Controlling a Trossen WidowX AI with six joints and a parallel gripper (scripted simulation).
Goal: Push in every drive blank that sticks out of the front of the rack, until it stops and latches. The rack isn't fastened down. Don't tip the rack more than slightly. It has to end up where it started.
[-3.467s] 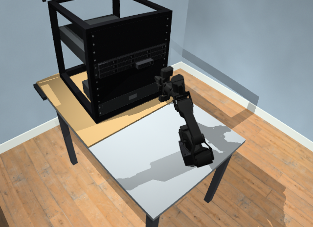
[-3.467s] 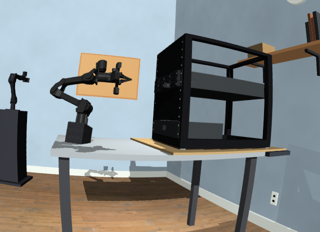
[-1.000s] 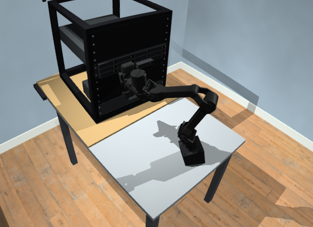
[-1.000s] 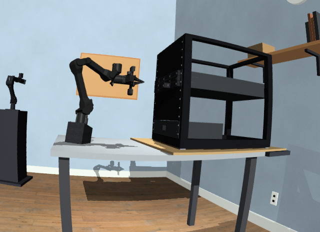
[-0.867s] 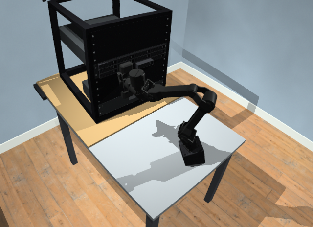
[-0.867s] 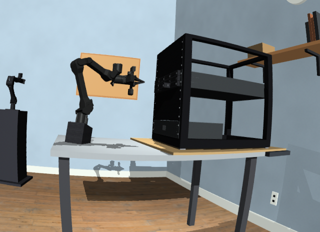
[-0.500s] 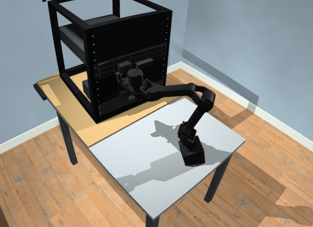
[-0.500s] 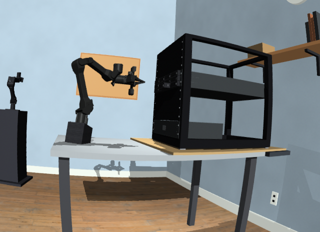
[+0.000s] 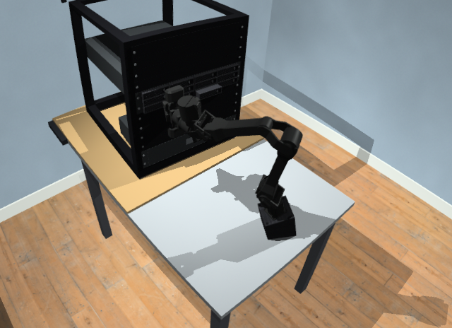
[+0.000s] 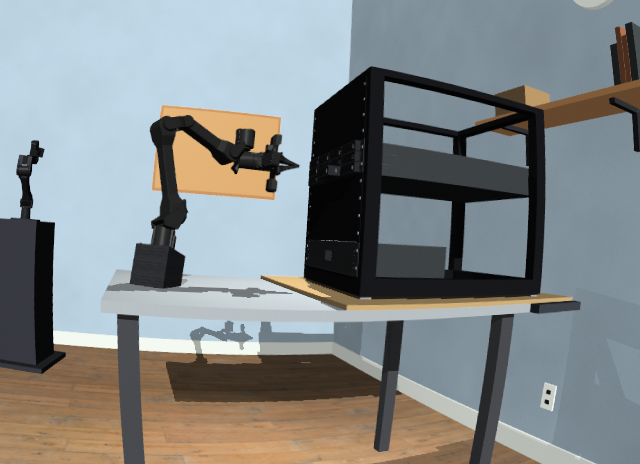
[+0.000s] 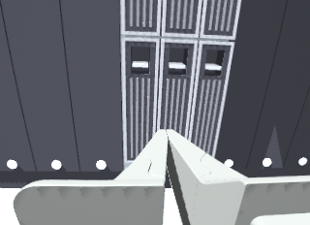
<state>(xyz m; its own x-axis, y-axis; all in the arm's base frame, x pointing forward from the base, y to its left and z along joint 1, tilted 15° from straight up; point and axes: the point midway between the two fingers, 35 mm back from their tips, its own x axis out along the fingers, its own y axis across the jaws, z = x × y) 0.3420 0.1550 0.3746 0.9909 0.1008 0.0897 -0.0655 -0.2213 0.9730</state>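
Arm (image 10: 170, 154) stretched forward, elbow high, fingers pressed together, empty.

The arm (image 9: 251, 126) is showing matte black all over, built of slim rounded links joined by fat cylindrical joints, and rising from a blocky black base (image 9: 286, 230) at the lower right of the top view. In the wrist view the gripper (image 11: 167, 133) is appearing pale grey-white at the bottom of the frame, its two wedge-shaped fingers tapering to a point with faint seam lines across them.

Pincer (image 10: 295, 164) before rack (image 10: 373, 139) front
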